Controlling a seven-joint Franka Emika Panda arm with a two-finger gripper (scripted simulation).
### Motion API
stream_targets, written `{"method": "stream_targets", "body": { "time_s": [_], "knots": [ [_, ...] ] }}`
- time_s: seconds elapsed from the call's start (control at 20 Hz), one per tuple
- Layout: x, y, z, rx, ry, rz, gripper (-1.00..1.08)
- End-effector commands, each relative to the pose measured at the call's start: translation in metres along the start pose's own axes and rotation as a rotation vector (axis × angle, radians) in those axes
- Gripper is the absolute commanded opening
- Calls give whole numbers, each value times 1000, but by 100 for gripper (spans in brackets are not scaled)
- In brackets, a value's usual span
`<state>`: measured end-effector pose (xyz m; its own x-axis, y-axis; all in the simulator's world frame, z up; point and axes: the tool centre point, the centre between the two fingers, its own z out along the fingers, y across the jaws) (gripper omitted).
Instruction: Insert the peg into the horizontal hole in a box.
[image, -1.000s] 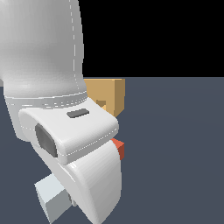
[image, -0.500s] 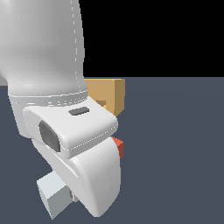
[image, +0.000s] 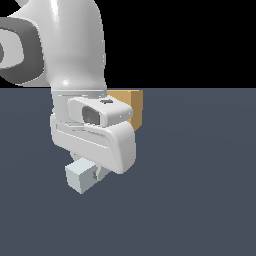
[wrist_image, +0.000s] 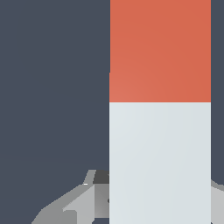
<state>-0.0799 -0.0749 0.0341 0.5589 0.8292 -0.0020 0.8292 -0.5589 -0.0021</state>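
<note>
1. Nearest the exterior camera, the pale end of the peg (image: 80, 176) sticks out from under the arm's white hand, toward the near edge of the dark grey surface (image: 200, 190). It appears to sit clear of the surface, though contact cannot be ruled out.
2. The gripper (image: 95, 172) is mostly hidden under the white wrist housing; only small grey parts show beside the peg. In the wrist view the peg (wrist_image: 159, 131) fills the middle of the picture — pale grey-white on the gripper side, orange-red beyond — and grey finger parts show on both sides of its pale section. The gripper appears clamped on the peg.
3. The arm (image: 75, 60) rises above, bulky and white, covering most of the peg's length.
4. Farthest back, the box (image: 134, 107) stands on the surface toward the far edge, half hidden behind the wrist. Its hole is not visible.
</note>
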Motion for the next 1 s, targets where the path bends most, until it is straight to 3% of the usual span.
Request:
{"method": "stream_targets", "body": {
  "time_s": [0.0,0.45,0.95],
  "knots": [
    [26,-20,-7,-3,2,-49,-100],
    [93,-87,-23,-3,1,-185,-100],
    [108,-104,-27,-3,1,-218,-100]
  ]
}}
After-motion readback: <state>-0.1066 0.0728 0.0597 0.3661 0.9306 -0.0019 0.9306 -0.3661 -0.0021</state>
